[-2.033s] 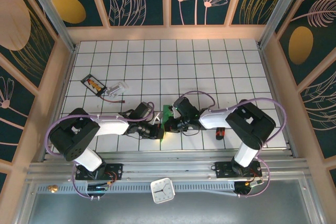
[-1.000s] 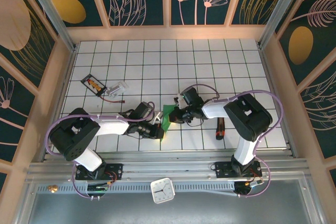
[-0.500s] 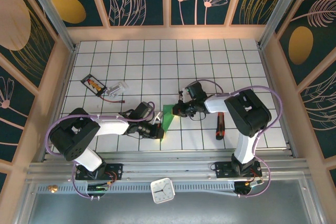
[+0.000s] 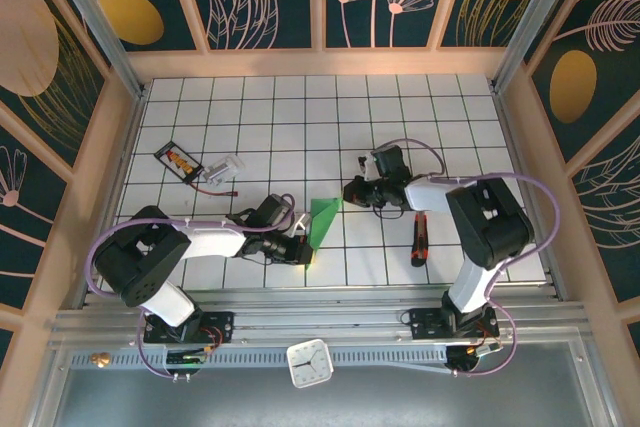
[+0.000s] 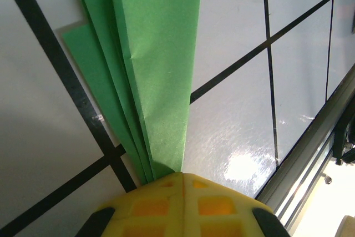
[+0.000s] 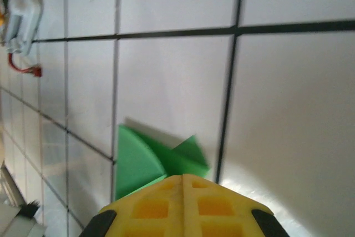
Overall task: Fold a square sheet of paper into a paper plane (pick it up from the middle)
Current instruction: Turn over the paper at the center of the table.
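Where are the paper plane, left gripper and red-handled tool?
paper plane (image 4: 322, 219), top view, its green middle.
left gripper (image 5: 183, 190), left wrist view, seam between fingertips.
red-handled tool (image 4: 421, 232), top view, red handle.

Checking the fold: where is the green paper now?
Top view: paper centre-front, near end pinched by the left gripper, right gripper holding its far right corner.

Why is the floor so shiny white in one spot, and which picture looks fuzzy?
Left wrist view: light bounces off the glossy tile as a white patch, while the folded green paper looks sharp. Right wrist view: everything is soft and fuzzy, the paper throws a grey shadow, and the floor glares bright at the lower right. Top view: evenly lit and clear.
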Tool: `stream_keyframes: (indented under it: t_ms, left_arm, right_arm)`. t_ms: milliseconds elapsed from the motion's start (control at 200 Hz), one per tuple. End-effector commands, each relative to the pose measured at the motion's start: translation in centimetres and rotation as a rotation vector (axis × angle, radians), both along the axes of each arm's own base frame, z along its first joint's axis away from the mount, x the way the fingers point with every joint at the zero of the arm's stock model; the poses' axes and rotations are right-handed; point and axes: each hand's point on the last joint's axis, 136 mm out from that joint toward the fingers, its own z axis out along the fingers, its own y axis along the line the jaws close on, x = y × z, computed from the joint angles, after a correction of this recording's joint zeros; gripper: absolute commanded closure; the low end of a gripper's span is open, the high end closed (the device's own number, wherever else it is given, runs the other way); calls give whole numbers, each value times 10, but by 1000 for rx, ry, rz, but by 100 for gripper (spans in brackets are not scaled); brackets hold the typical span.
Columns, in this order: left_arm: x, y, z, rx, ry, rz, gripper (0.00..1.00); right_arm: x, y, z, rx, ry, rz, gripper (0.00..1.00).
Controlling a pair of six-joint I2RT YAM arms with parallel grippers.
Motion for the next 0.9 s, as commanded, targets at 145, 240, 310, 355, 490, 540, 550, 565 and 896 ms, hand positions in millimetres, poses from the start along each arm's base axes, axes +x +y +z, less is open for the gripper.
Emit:
stream_keyframes:
  t_ms: [145, 240, 310, 355, 490, 540, 550, 565, 896]
  left_arm:
    - [-33, 50, -46, 242, 136, 35, 100]
    - [-32, 50, -46, 243, 132, 38, 100]
    - [-32, 50, -46, 242, 132, 38, 100]
    - [-32, 50, -45, 242, 133, 40, 100]
    - [-30, 49, -44, 238, 126, 40, 100]
    - [-30, 49, -44, 238, 126, 39, 100]
    - [-31, 49, -44, 238, 126, 38, 100]
    - [-31, 48, -44, 237, 127, 38, 100]
    - [-31, 48, -46, 236, 130, 34, 100]
  right_arm:
    - [-45, 44, -1, 28, 17, 107, 100]
    - [-47, 48, -7, 16, 23, 109, 100]
    - [-39, 37, -8, -26, 2, 78, 100]
    - [-30, 26, -4, -49, -20, 41, 100]
    - [2, -27, 13, -132, -85, -112, 100]
    - [7, -36, 21, -153, -120, -135, 100]
    - [7, -37, 23, -155, -126, -137, 100]
    - [8, -36, 26, -154, -137, -134, 100]
    - [-45, 57, 9, -16, -78, 125, 100]
